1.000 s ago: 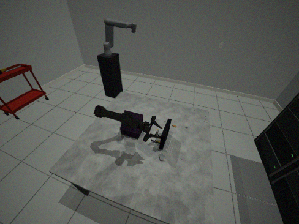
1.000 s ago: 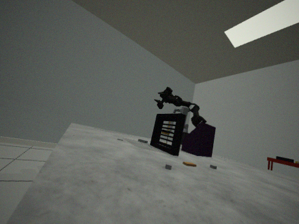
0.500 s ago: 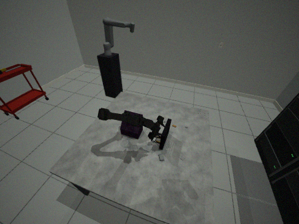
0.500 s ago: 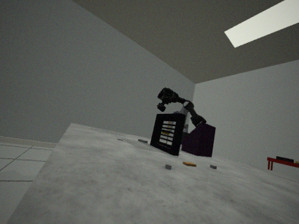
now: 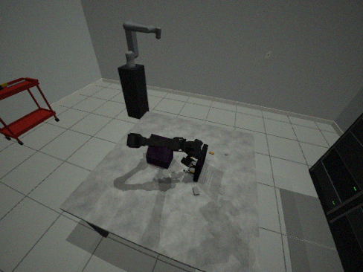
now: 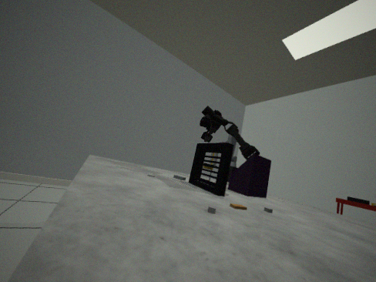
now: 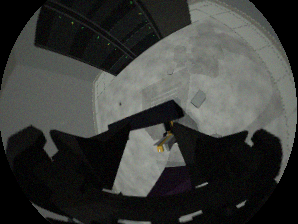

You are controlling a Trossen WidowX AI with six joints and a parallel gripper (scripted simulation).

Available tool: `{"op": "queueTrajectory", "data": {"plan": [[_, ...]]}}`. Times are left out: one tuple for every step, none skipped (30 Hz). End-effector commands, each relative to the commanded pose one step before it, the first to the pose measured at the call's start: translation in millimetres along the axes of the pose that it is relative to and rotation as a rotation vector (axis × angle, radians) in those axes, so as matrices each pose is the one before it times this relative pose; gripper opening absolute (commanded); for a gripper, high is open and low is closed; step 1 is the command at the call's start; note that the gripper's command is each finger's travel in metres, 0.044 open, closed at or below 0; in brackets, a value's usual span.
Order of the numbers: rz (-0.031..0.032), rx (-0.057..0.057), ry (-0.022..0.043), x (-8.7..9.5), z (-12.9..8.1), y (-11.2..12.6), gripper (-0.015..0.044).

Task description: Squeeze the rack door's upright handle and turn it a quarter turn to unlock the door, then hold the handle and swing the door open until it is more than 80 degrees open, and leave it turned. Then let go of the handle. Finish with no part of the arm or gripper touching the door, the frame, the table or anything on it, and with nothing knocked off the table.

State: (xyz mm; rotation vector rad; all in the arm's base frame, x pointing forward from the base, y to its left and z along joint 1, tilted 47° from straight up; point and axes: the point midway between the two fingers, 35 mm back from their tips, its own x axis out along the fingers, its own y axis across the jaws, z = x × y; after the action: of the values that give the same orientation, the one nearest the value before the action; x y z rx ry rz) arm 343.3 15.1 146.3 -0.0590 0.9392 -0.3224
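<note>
Black arm (image 5: 164, 143) (image 6: 240, 142) reaches out from by the purple block (image 5: 160, 157) (image 6: 250, 178) (image 7: 172, 181), bent over toward the small rack (image 5: 201, 163) (image 6: 196, 166) (image 7: 150, 115). Rack is black, upright on the pale table (image 5: 111, 212) (image 6: 115, 235) (image 7: 225, 85), with light gaps between its slats in the exterior view.

Gripper (image 5: 191, 157) (image 6: 206, 136) (image 7: 152, 124) is partway open — fingers well apart, nothing between them, no hold on anything. It points down; exterior view shows it above rack-top level. Wrist view has the rack's top edge running across just beyond the fingertips.

Some small yellow and grey parts (image 7: 165, 142) show on the arm-facing side of the rack, seen through the finger gap. Too small and dark to say which is the handle, or how it's turned. Door angle: cannot tell either.

Loose stuff on table: orange block (image 5: 211, 152) (image 6: 238, 206) lies near the rack, on the side away from the arm; grey slab (image 5: 196, 191) (image 6: 179, 177) (image 7: 198, 98) lies flat off one end of the rack, apart from it.

Background: red cart (image 5: 20, 89) (image 6: 364, 205), grey arm (image 5: 132, 42) on a black pedestal (image 5: 134, 93), dark cabinets (image 5: 327, 163) (image 7: 90, 40) with green lights.
</note>
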Motion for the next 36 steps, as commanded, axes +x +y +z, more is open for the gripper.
{"op": "queueTrajectory", "data": {"plan": [[-0.05536,-0.0279,0.06491,4.28,-7.0,2.36,0.0291],[-0.01647,-0.0111,0.0205,1.58,-2.86,0.7,0.0291],[-0.01675,-0.0115,0.02005,1.51,-2.78,0.69,0.0291],[-0.01701,-0.0118,0.01958,1.44,-2.69,0.68,0.0291],[-0.01727,-0.0122,0.01911,1.36,-2.6,0.67,0.0291],[-0.01752,-0.0125,0.01864,1.28,-2.51,0.66,0.0291],[-0.01776,-0.0128,0.01815,1.2,-2.42,0.66,0.0291],[-0.018,-0.0132,0.01767,1.13,-2.33,0.65,0.0291],[-0.01824,-0.0135,0.01718,1.05,-2.24,0.63,0.0291],[-0.01846,-0.0138,0.01668,0.97,-2.15,0.62,0.0291],[-0.01868,-0.014,0.01618,0.89,-2.05,0.61,0.0291],[-0.0189,-0.0145,0.0157,0.79,-1.96,0.57,0.0291],[-0.01912,-0.0148,0.01522,0.71,-1.87,0.56,0.0291],[-0.01932,-0.0151,0.01471,0.62,-1.77,0.54,0.0291],[-0.01951,-0.0153,0.01421,0.54,-1.68,0.53,0.0291],[-0.01969,-0.0156,0.01371,0.46,-1.58,0.51,0.0291],[-0.01987,-0.0158,0.0132,0.37,-1.49,0.5,0.0291],[-0.02004,-0.0161,0.01269,0.29,-1.39,0.48,0.0291],[-0.02021,-0.0163,0.01219,0.2,-1.3,0.46,0.0291],[-0.02036,-0.0165,0.01168,0.12,-1.2,0.44,0.0291],[-0.02051,-0.0167,0.01118,0.03,-1.1,0.42,0.0291],[-0.02064,-0.0169,0.01066,-0.05,-1.0,0.4,0.0291],[-0.0208,-0.0171,0.01017,-0.14,-0.91,0.38,0.0291],[-0.02091,-0.0172,0.00966,-0.22,-0.81,0.36,0.0291],[-0.01716,-0.0142,0.00751,-0.24,-0.59,0.28,0.0291],[-0.01033,-0.0086,0.00435,-0.17,-0.32,0.16,0.0291],[-0.00345,-0.0029,0.00142,-0.06,-0.1,0.05,0.0291],[0.0,0.0,0.0,0.0,0.0,0.0,0.0291],[0.00004,0.0,-0.00001,0.26,0.03,0.01,0.0291],[0.00011,0.0,-0.00003,0.79,0.09,0.04,0.0291],[0.00017,0.0,-0.00005,1.32,0.15,0.07,0.0291],[0.0002,0.0,-0.00005,1.62,0.18,0.08,0.0291],[0.00019,0.0,-0.00005,1.62,0.17,0.07,0.0291],[0.00017,0.0,-0.00005,1.62,0.16,0.07,0.0291],[0.00016,0.0,-0.00005,1.62,0.15,0.06,0.0291],[0.00014,0.0,-0.00005,1.62,0.14,0.06,0.0291]]}}
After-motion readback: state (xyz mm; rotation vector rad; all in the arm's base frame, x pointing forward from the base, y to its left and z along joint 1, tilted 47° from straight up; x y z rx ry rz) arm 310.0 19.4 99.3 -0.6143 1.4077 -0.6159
